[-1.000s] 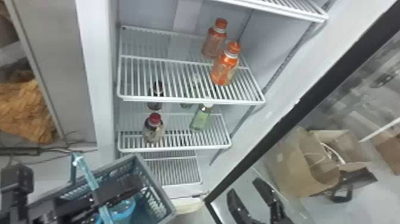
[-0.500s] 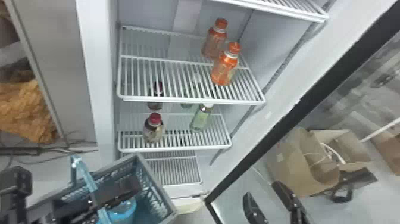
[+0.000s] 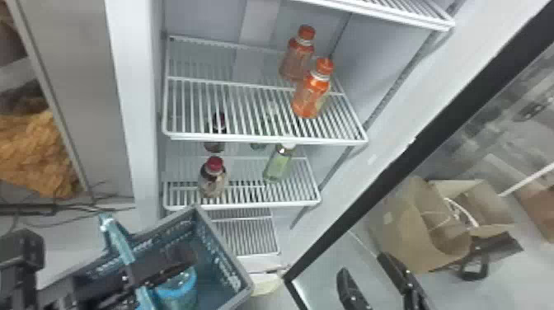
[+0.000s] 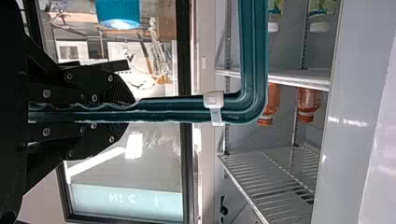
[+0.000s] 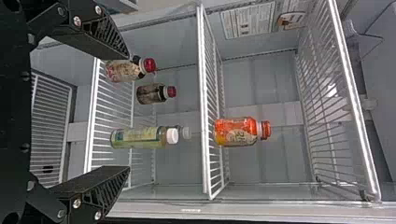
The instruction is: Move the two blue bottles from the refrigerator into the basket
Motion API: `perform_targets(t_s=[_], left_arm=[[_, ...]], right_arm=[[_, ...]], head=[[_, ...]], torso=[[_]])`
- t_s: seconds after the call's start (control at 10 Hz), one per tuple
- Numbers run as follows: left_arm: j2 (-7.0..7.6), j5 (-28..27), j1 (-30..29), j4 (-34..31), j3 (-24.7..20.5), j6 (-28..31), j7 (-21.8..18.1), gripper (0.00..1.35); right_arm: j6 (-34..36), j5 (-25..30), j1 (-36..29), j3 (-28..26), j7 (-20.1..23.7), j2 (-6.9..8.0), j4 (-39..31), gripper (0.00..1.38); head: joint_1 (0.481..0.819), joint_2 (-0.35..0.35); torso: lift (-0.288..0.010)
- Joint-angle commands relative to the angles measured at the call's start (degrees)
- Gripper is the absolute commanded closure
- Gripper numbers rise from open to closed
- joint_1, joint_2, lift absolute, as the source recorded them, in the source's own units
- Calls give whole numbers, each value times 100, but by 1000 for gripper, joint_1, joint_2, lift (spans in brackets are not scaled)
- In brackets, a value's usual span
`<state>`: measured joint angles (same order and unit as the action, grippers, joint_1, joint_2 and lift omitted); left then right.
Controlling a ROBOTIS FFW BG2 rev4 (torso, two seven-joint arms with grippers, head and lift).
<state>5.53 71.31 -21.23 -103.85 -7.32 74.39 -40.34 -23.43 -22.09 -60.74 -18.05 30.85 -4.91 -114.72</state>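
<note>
My left gripper (image 3: 165, 270) is over the dark basket (image 3: 243, 284) at the lower left of the head view. In the left wrist view the left gripper (image 4: 130, 111) is shut on the basket's teal handle (image 4: 173, 109). A round thing with a bright blue rim (image 3: 177, 286), partly hidden, lies inside the basket. My right gripper (image 3: 362, 263) is low on the head view's right, outside the shelves. In the right wrist view the right gripper (image 5: 127, 112) stands open and empty, facing the refrigerator shelf (image 5: 204, 107). No bottle on the shelves looks clearly blue.
Two orange bottles stand on the upper shelf, the front one (image 3: 311, 92) near its right side. Below are a red-capped bottle (image 3: 213, 177) and a white-capped green one (image 3: 278, 163), with others behind. The black-edged door (image 3: 416, 144) slants along the right, near a paper bag (image 3: 406, 222).
My right gripper has shifted a little to the right since a second ago, with its fingers still apart. The shelf bottles stand where they stood.
</note>
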Motion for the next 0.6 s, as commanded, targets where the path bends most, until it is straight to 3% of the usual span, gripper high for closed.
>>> perform_targets(t_s=[0.0,0.5], left_arm=[[9,-13,0,0,0,14,0,1202],[9,-24,0,0,0,42,0,1202]], right_arm=[[22,3,0,0,0,-1,5,219],[50,3,-14,-12,0,-1,5,222]], head=[[695,-350],[695,-350]], torso=[[-10],[-10]])
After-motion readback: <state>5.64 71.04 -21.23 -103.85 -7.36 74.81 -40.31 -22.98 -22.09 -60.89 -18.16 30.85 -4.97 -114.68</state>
